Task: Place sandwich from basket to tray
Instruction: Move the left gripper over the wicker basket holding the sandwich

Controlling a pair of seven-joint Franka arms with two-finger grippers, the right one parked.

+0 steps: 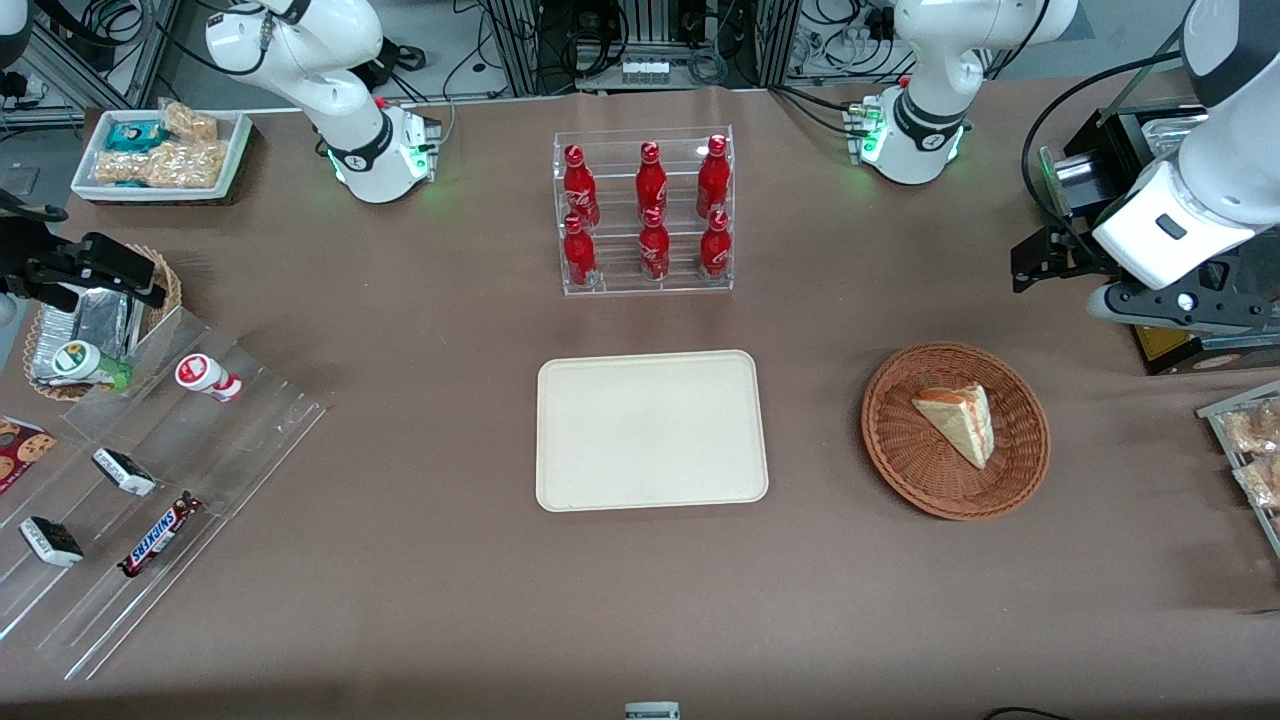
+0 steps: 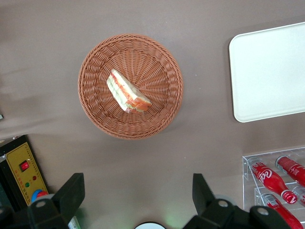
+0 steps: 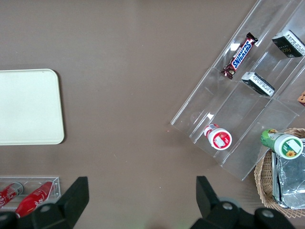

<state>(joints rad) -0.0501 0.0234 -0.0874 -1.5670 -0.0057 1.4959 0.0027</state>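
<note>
sandwich (image 1: pixel 958 421) in basket (image 1: pixel 900 455), tray (image 1: pixel 651 430) beside; claw (image 1: pixel 1040 258) above table

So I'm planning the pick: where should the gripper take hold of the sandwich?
Probably from straight above, fingers closing on the two flat bread faces near the wide end of the sandwich. It lies alone in the basket, cut edge up. The gripper is open, above the table beside the basket.

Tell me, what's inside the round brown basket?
Just one sandwich lies in the wicker basket. What's under it is covered. The tool hangs open, farther from the front camera, holding nothing.
</note>
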